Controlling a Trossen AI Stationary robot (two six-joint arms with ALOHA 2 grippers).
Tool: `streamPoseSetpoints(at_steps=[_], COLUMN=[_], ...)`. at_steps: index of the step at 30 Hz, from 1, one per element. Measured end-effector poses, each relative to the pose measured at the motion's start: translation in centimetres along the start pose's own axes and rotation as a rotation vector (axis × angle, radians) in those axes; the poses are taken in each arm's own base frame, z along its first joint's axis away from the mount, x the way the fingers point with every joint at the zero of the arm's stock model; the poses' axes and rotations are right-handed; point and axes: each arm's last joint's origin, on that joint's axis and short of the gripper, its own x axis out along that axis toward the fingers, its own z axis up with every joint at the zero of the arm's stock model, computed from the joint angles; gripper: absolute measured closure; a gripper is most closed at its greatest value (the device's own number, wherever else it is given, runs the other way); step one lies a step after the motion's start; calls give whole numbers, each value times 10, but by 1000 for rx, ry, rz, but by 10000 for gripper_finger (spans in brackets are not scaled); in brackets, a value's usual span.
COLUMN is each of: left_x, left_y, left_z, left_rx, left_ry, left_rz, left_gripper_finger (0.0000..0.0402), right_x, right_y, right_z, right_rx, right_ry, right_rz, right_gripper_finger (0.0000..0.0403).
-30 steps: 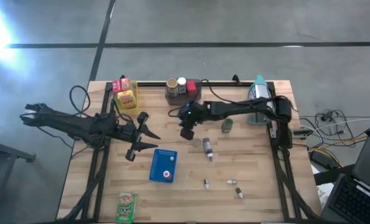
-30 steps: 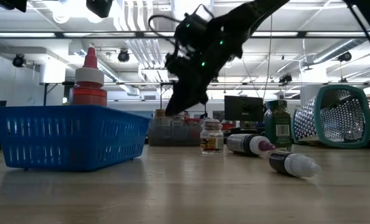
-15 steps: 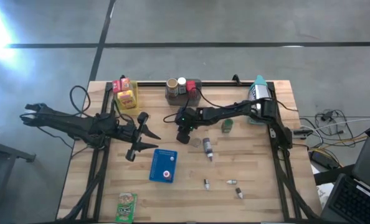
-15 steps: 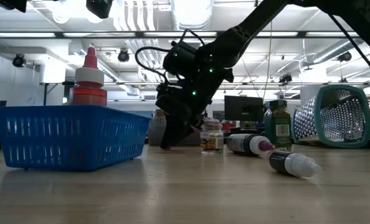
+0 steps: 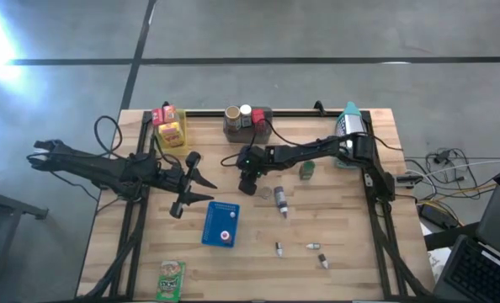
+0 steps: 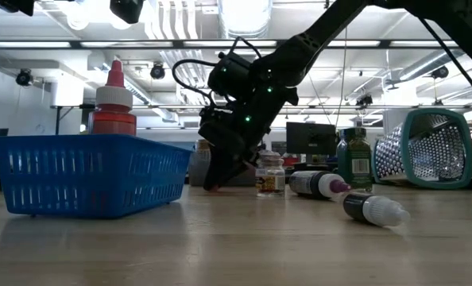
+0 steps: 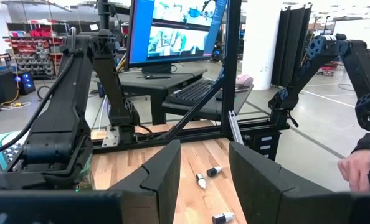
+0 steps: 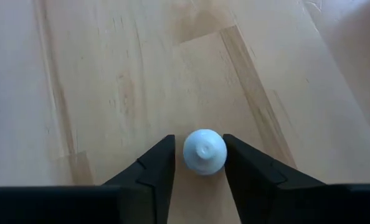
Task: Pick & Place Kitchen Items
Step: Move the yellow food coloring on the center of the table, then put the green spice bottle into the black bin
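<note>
My right gripper (image 5: 248,187) is low over the table's middle, slanting down, open. Its fingers stand on either side of a small bottle's round white cap (image 8: 205,151); the bottle's body is hidden under the cap, and the gripper hides the whole bottle in the high view. My left gripper (image 5: 210,190) waits at the left, level and open, with nothing between its fingers (image 7: 203,168). Loose kitchen items lie around: a small jar (image 5: 265,193), a lying bottle (image 5: 280,200), a green jar (image 5: 307,171) and three tiny bottles (image 5: 312,247). My right gripper comes at the white cap (image 8: 205,151) slanting from above. A strip of table shows between one finger (image 8: 163,163) and the cap. The other finger (image 8: 235,163) meets the cap's outline, and I cannot tell whether it touches.
A blue tray (image 5: 221,224) holding a red-capped bottle (image 6: 114,103) lies near my left gripper. Yellow and red boxes (image 5: 172,135) and jars (image 5: 237,118) stand at the far edge. A teal mesh holder (image 5: 349,126) stands far right, and a green packet (image 5: 171,279) lies near left.
My right gripper has come down toward the table and a little toward its left edge, then stopped there about half a second ago.
</note>
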Motion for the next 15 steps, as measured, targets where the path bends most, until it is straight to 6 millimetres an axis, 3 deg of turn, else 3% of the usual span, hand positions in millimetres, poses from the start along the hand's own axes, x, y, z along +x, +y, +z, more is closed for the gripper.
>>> streamPoseSetpoints(at_steps=[8,15], left_x=[0,0], left_y=[0,0], left_z=[0,0], left_rx=[0,0], left_ry=[0,0], left_rz=[0,0], left_gripper_finger=[258,258], right_x=[-10,-48], right_y=[0,14], right_z=[1,12], right_rx=[-5,-48], right_ry=[29,14], right_rz=[-8,8], right_gripper_finger=[225,207])
